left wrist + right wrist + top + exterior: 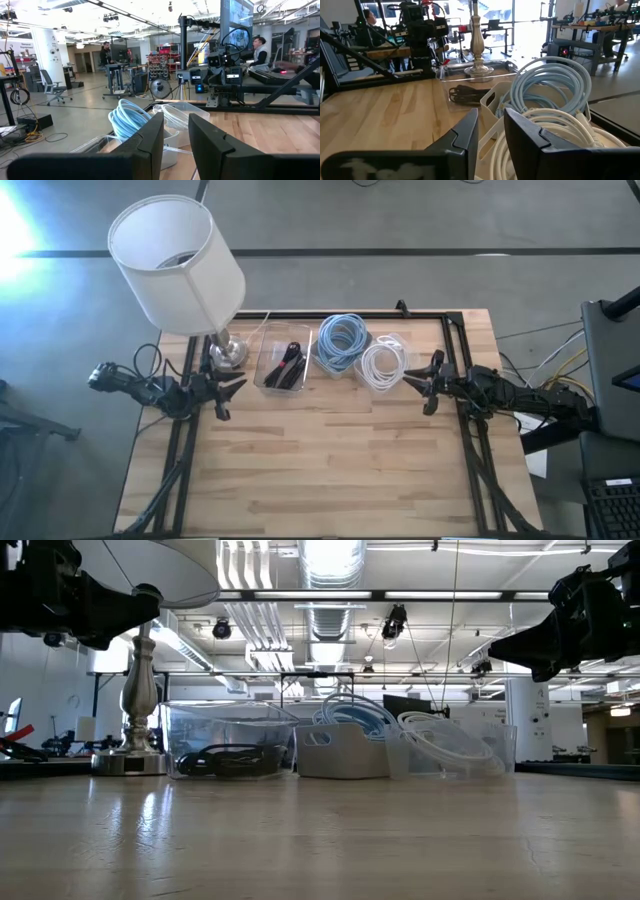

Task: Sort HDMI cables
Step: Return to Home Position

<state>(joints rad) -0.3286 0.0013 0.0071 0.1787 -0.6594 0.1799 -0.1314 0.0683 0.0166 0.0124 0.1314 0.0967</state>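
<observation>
Three sets of HDMI cables sit in tubs along the far side of the table. The thin black tied bundles (286, 363) lie in a clear tub. The light blue round coils (341, 342) stand in a white tub, leaning up above its rim (127, 117). The white round coils (383, 365) lie in another clear tub (555, 135). My left gripper (232, 395) hovers open above the table's left edge, near the black bundles' tub, holding nothing. My right gripper (420, 385) hovers open just right of the white coils, empty too.
A lamp with a white shade (180, 265) stands on a metal base (228, 352) at the far left corner, close to my left gripper. Bare wooden tabletop (330, 470) spreads between the arms toward the near edge. People sit at desks beyond the table.
</observation>
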